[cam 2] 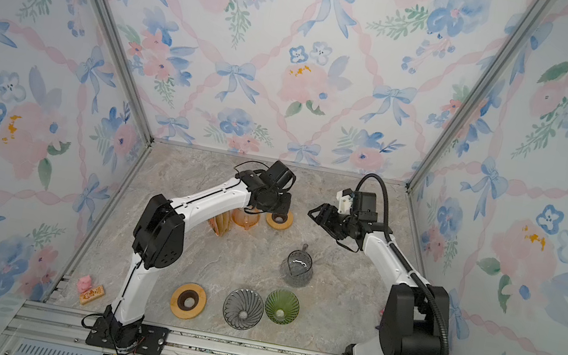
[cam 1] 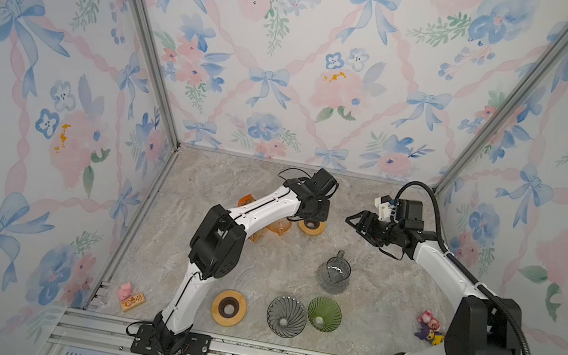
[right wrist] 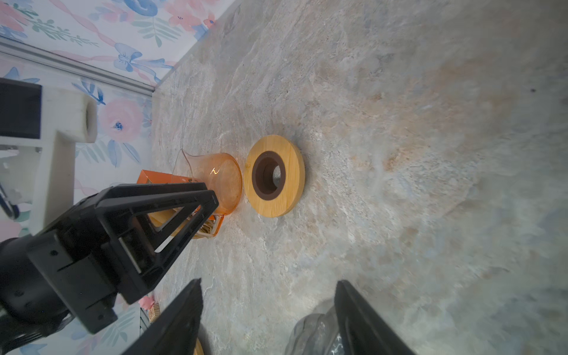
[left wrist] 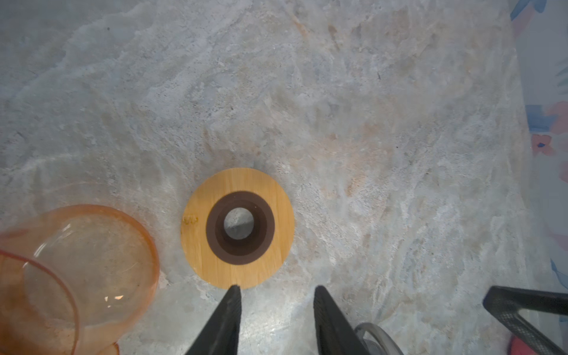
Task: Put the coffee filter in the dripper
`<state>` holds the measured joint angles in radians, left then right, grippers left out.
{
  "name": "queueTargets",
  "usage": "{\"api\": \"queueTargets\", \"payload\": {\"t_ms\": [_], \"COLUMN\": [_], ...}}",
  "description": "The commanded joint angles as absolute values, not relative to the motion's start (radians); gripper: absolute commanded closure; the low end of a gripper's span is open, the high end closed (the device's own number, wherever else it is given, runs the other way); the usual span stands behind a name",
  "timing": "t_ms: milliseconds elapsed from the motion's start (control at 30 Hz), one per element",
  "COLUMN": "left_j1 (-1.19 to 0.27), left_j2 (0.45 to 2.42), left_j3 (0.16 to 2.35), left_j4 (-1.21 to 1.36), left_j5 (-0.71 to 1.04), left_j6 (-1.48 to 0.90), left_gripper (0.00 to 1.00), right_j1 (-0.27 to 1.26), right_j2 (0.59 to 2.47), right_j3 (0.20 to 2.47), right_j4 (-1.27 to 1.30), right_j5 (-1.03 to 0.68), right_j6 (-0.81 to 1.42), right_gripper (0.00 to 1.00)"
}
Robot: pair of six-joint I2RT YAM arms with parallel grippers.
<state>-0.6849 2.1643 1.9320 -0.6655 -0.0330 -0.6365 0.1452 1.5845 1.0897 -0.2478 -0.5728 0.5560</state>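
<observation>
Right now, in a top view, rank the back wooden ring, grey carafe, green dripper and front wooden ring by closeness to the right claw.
1. Back wooden ring, left of the right claw.
2. Grey carafe, mid-table.
3. Green dripper, front.
4. Front wooden ring, front left.

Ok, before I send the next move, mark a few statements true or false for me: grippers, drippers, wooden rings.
1. The left gripper and the right gripper are both open and hold nothing. True.
2. The green dripper has a paper filter in it. False: it is empty.
3. Two wooden rings lie flat: the far ring and the near ring. True.
4. The left gripper grips the orange jug. False: the jug stands beside it, untouched.
5. The grey dripper stands on the near ring. False: it stands on the table, between that ring and the green dripper.
</observation>
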Motion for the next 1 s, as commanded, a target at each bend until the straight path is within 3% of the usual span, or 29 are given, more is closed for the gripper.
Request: {"api": "queueTargets", "payload": {"t_ms": [0,333,967], "left_j1": [-0.661,-0.612,-0.584], "left_j2": [2.187,2.257,2.327], "left_j3": [1.960,1.963,1.952], "left_j4": [-0.625,-0.618,-0.617], "left_j5": [-0.023,0.018,0.061], "left_j6": [-0.632,-0.660,-0.680], "left_gripper": [0.58,0.54,0.46], "right_j1": [0.157,0.233,0.265], "right_j2": [1.672,1.890,2.036], "right_j3": [1.148,1.240,1.293], "right_j4": [-0.171,-0.114,-0.086], "right_j5": [-0.623,-0.613,-0.607], "right_j6": [0.585,0.618,0.670], "right_gripper": [0.30,0.30,0.33]}}
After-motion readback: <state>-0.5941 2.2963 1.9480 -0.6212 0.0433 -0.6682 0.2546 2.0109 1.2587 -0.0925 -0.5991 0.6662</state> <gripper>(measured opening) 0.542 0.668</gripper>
